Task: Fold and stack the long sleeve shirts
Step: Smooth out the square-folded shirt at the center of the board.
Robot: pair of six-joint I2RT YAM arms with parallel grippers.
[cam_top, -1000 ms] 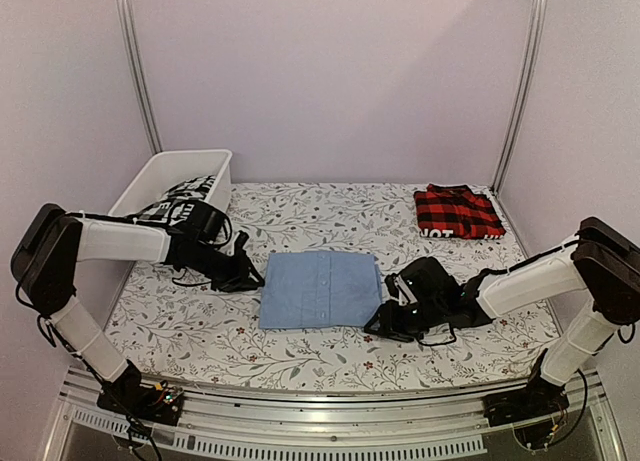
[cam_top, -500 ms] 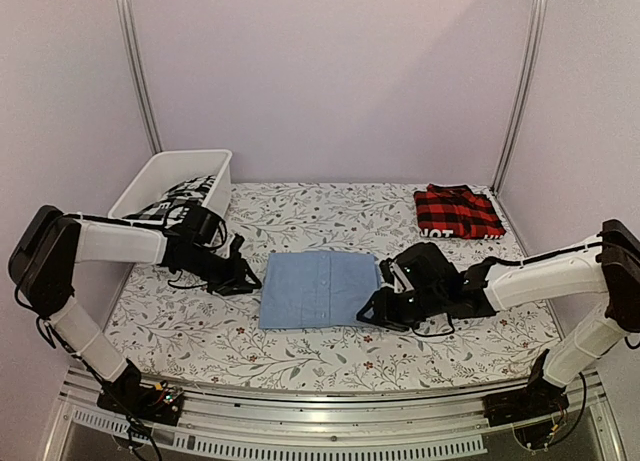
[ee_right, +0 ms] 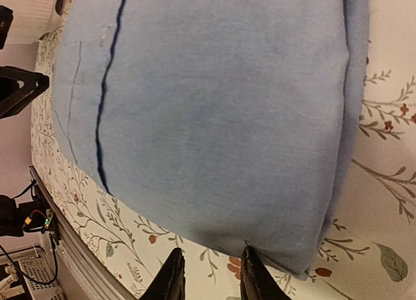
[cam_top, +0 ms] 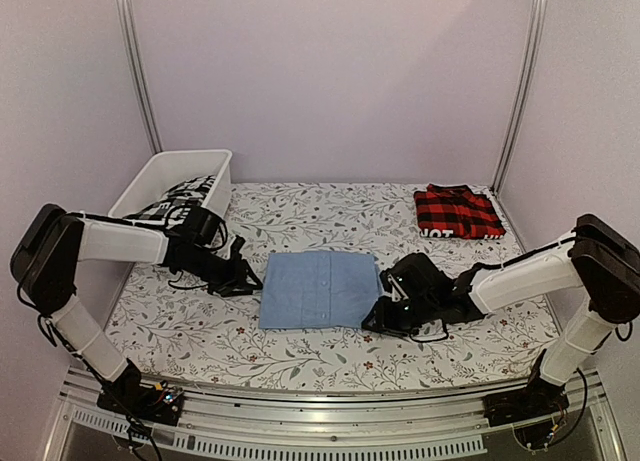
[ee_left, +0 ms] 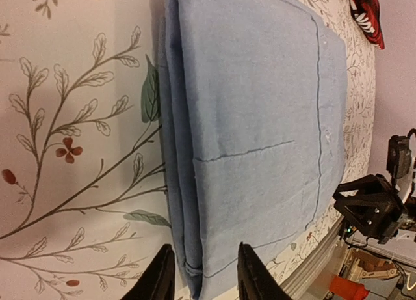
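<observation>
Both sides of the blue shirt [cam_top: 318,289] were covered: left gripper [cam_top: 248,279] at its left edge, right gripper [cam_top: 373,321] at its right; I saw each parted, empty.

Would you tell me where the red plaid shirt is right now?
In the top view, the plaid shirt lies folded on the table, far right corner, apart from the blue shirt at center.
</observation>
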